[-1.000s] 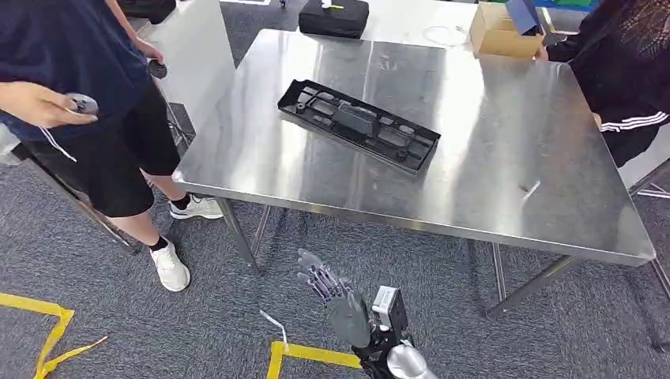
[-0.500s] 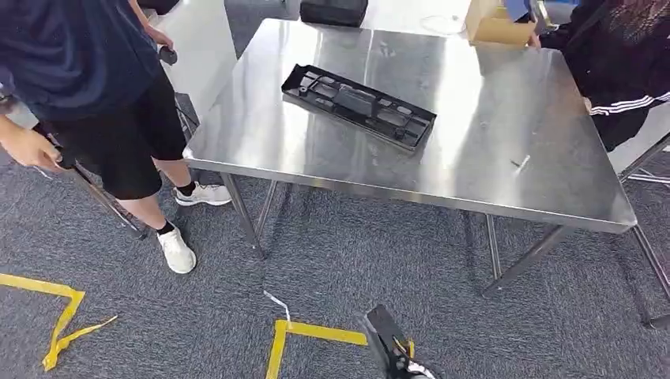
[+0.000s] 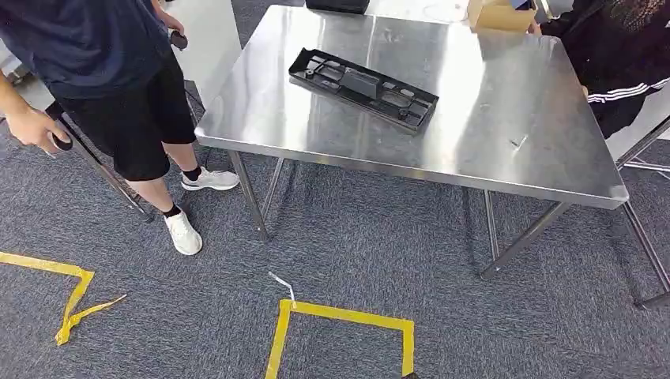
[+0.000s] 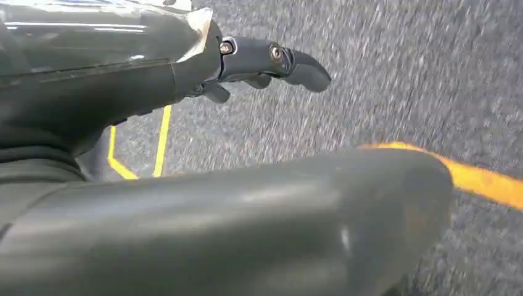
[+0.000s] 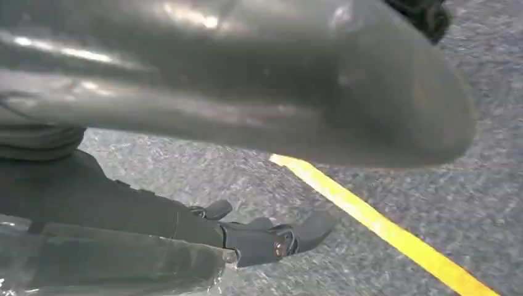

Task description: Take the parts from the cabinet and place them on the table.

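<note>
Here our left hand [image 4: 203, 142] and right hand [image 5: 216, 154] hang over carpet [image 3: 355, 260], fingers apart, empty; the part [image 3: 362, 88] lies on the table [image 3: 490, 150].

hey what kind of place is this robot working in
Probably a lab or workshop test area: a stainless steel table holding a black plastic part, yellow tape marking the grey carpet, and a person standing by with a controller.
</note>
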`<action>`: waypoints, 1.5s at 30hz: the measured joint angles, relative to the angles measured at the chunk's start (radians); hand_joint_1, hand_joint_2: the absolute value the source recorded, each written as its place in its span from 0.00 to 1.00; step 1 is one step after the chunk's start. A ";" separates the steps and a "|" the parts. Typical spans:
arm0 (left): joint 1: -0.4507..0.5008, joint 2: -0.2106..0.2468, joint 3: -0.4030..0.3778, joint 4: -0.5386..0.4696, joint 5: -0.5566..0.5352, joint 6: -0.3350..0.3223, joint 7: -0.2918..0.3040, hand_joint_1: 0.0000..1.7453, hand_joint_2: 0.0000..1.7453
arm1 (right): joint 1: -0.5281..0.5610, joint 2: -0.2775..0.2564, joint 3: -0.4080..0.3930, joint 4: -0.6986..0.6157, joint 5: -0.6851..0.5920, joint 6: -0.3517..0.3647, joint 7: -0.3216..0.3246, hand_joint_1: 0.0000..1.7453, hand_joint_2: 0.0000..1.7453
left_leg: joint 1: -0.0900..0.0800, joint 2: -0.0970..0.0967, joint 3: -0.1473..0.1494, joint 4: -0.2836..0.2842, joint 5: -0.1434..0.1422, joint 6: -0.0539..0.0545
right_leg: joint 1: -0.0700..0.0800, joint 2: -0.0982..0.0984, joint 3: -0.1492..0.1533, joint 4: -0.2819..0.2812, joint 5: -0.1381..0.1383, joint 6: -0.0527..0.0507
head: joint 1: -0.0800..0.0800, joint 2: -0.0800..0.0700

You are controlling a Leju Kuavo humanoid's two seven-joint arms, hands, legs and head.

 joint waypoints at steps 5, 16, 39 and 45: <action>0.000 0.003 -0.001 0.000 0.000 0.000 0.000 0.00 0.00 | 0.003 0.000 -0.001 0.011 0.000 -0.003 0.005 0.00 0.00 | -0.002 0.016 -0.046 -0.011 0.042 0.055 | -0.003 0.008 -0.098 0.236 -0.162 -0.023 | 0.009 0.000; 0.000 0.002 -0.010 0.000 -0.006 -0.023 -0.010 0.00 0.00 | 0.055 -0.033 -0.004 0.037 -0.004 -0.059 0.134 0.00 0.00 | -0.010 0.020 -0.098 -0.011 0.117 0.009 | 0.008 0.012 0.117 -0.032 -0.100 -0.031 | 0.009 0.000; -0.006 0.000 -0.010 0.000 0.001 -0.032 -0.024 0.00 0.00 | 0.058 -0.015 -0.013 0.042 -0.005 -0.043 0.105 0.00 0.00 | -0.008 0.027 -0.083 -0.019 0.066 0.048 | 0.006 0.009 -0.056 0.312 -0.129 -0.006 | 0.013 0.000; -0.007 -0.003 -0.010 0.000 0.002 -0.034 -0.025 0.00 0.00 | 0.050 -0.014 -0.013 0.042 0.015 -0.036 0.105 0.00 0.00 | -0.013 0.029 -0.119 -0.017 0.127 0.023 | 0.016 0.015 0.199 -0.065 -0.155 -0.024 | 0.010 0.000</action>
